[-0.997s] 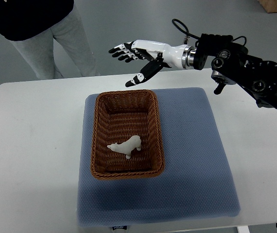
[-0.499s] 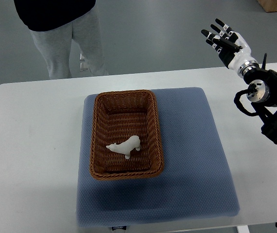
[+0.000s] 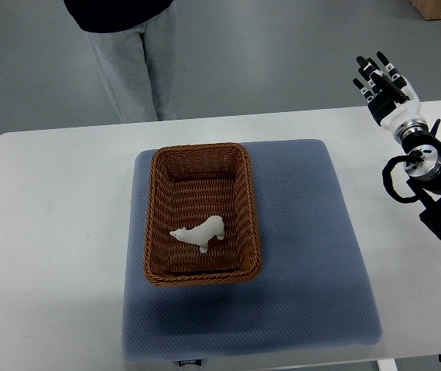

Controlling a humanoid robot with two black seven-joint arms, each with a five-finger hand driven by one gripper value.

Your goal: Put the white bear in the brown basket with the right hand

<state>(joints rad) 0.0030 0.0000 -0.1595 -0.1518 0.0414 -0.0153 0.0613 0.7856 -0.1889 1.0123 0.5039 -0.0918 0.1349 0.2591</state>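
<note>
White bear lies inside the brown basket, on its floor | your right hand hangs empty, fingers apart, at the far right | risk: sweeping back low could knock the basket | white surface, blue mat, person beyond, grey floor.

The right hand has a white shell with black finger segments and pale bands at the joints, joined by a silver ring at the wrist to a black forearm with round housings and looped black cables. A person on the far side wears light grey trousers and a dark top.
</note>
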